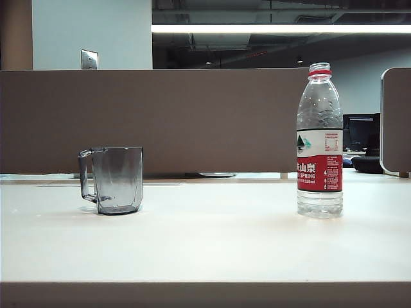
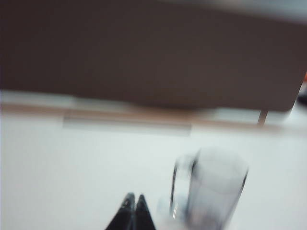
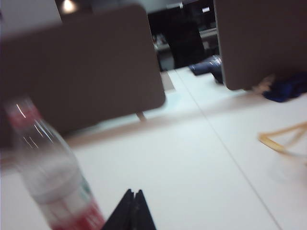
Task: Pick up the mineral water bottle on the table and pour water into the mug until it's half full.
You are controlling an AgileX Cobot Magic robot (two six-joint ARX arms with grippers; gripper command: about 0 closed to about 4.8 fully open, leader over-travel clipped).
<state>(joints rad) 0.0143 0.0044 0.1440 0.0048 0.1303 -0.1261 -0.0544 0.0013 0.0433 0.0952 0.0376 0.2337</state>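
1. on the table (image 1: pixel 205 244), the mineral water bottle (image 1: pixel 320 141) stood upright toward the right side, uncapped, and the mug (image 1: pixel 112 179) sat well apart from it on the left, its squared handle turned to the left in the exterior view. that spacing probably gave each arm its own object.
2. neither arm showed in the exterior view, so both likely hung back near the front edge, out of the way.
3. the left gripper (image 2: pixel 134 211) had its two dark fingertips pressed together with nothing between them. the mug (image 2: pixel 211 191) lay just beyond and to one side of the tips, blurred; whether it held any water was hard to tell.
4. the right gripper (image 3: pixel 133 208) was likewise pinched tight and empty. the bottle (image 3: pixel 53 182) stood near it, off to one side and not touched.
5. as a judgement, the task had not begun: the bottle was ungrasped. the right gripper would need to spread its fingers before closing around the bottle's body.
6. a risk: the bottle was open and tall, so a nudge could tip it.
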